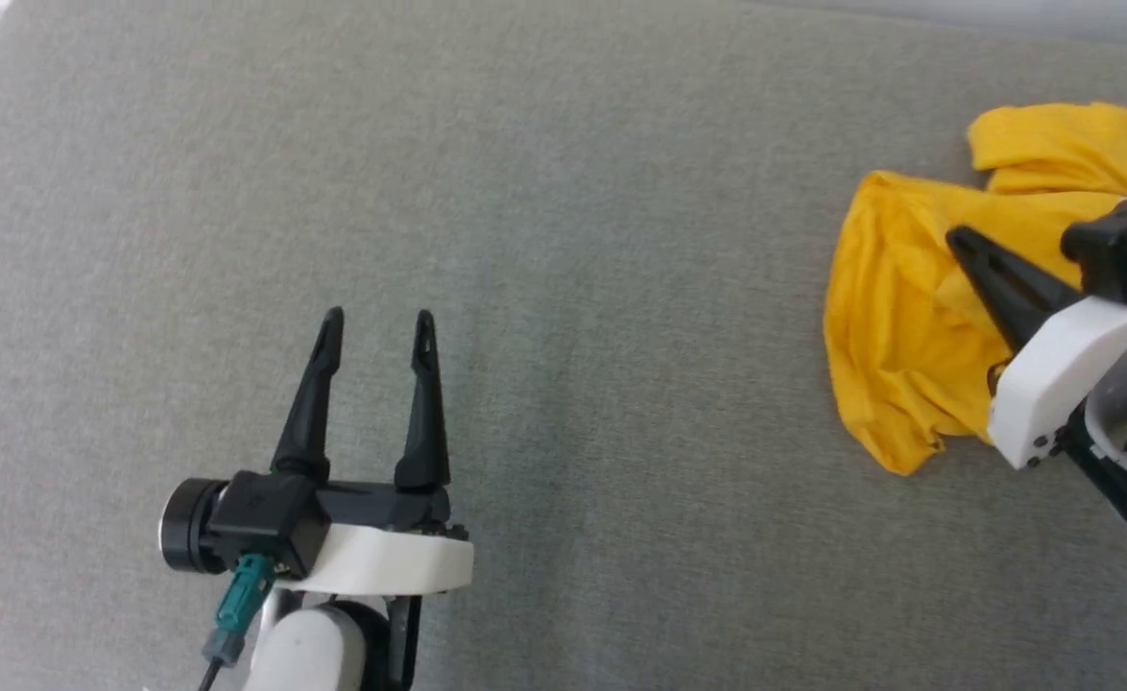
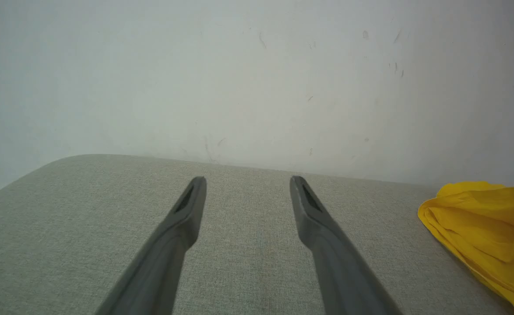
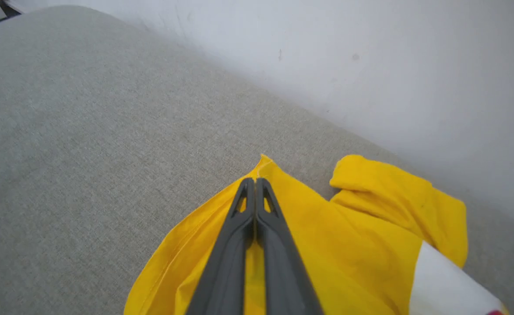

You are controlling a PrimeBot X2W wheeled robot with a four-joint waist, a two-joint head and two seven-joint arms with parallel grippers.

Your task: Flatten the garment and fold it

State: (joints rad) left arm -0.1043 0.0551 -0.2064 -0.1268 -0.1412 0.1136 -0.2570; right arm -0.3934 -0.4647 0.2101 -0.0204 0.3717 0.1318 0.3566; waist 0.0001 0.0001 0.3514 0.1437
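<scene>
Your right pincer (image 3: pixel 255 181) is closed tight, fingers pressed together in the air above the garment (image 3: pixel 353 227). It looks to be holding nothing, its fingertips bare. The yellow cloth lies crumpled on the right of the grey fabric worktop (image 1: pixel 563 192), near the wall (image 2: pixel 257 65). Your left pincer (image 1: pixel 376 321) stands wide, well apart from it.

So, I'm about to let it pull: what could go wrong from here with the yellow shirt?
The right gripper is shut at a corner of the garment, so the thin hold may slip.
The garment lies bunched and the left gripper is open, far off, so that one has no hold to spread it either.
</scene>
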